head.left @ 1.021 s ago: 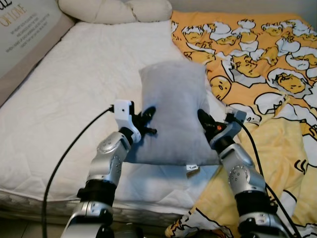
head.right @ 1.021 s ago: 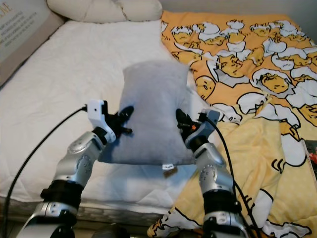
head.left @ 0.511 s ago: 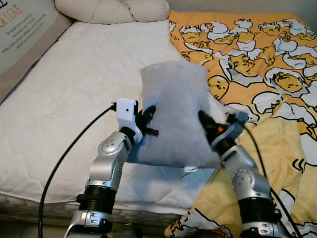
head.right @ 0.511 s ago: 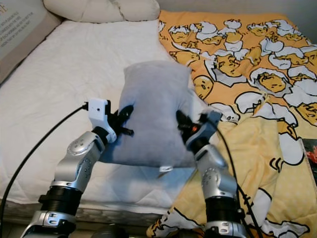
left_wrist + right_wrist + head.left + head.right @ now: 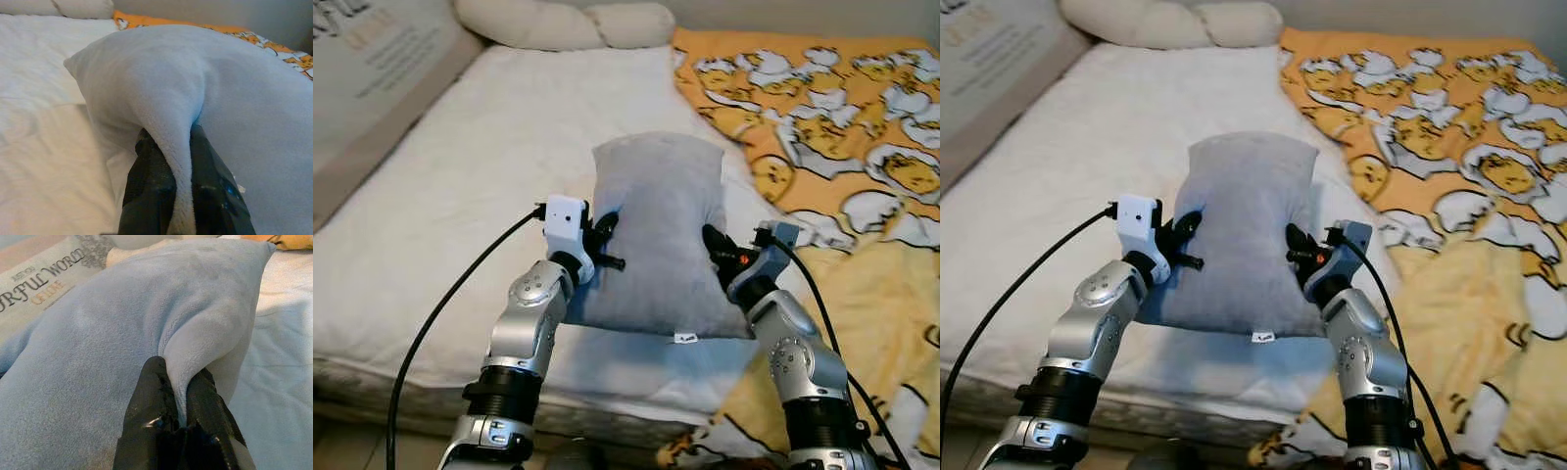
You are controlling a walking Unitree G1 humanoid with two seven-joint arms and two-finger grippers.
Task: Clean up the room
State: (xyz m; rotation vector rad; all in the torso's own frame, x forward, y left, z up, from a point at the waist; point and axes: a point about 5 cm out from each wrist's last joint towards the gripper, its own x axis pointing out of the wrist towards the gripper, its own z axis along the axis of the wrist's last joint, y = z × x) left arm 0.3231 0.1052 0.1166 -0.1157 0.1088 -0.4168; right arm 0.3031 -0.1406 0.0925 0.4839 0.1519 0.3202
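Both arms hold the grey pillow point(image 5: 656, 230) over the bed's point(image 5: 460, 196) near edge, left end effector point(image 5: 604, 227) and right end effector point(image 5: 713, 243) each clenched on a side fold.

One grey pillow point(image 5: 656, 235) is held above one bed point(image 5: 460, 196) with a white sheet. Two cream pillows point(image 5: 524, 22) point(image 5: 628, 23) lie side by side at the head. One yellow blanket point(image 5: 862, 147) with a cartoon print covers the right side. One printed cushion point(image 5: 372, 69) leans at the left. Two grippers, left point(image 5: 603, 238) and right point(image 5: 716, 247), each pinch the grey pillow.
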